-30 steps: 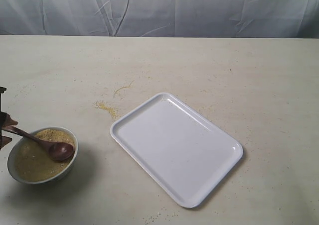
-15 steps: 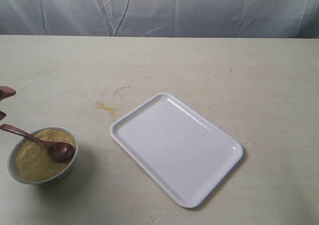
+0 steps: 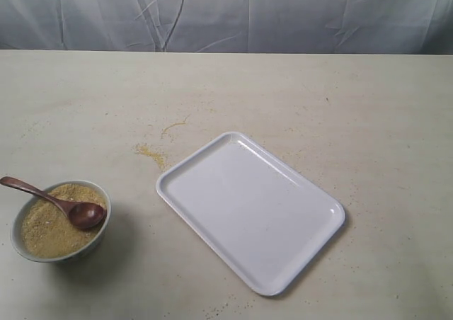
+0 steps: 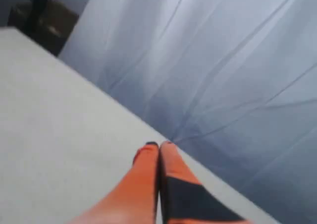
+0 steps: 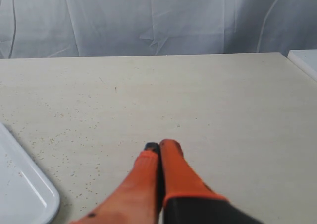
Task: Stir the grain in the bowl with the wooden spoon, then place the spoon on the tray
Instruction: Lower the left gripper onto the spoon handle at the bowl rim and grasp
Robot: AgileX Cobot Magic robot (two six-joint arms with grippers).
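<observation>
**Q:** What does the exterior view alone show?
**A:** The wooden spoon [image 3: 53, 201] lying in the grain [image 3: 46, 229] of the bowl [image 3: 99, 236], apart from the tray [image 3: 250, 210].
**Q:** And the wrist views?
**A:** The left fingers [image 4: 155, 148] and the right fingers [image 5: 159, 147], each pair clenched and empty above the tabletop [image 5: 223, 100]. A tray corner lies near the right pair, without touching it.

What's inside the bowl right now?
Grain fills the bowl. The wooden spoon lies with its head on the grain and its handle sticking out over the rim. The grain covers the bowl's bottom, so anything buried there cannot be seen.
</observation>
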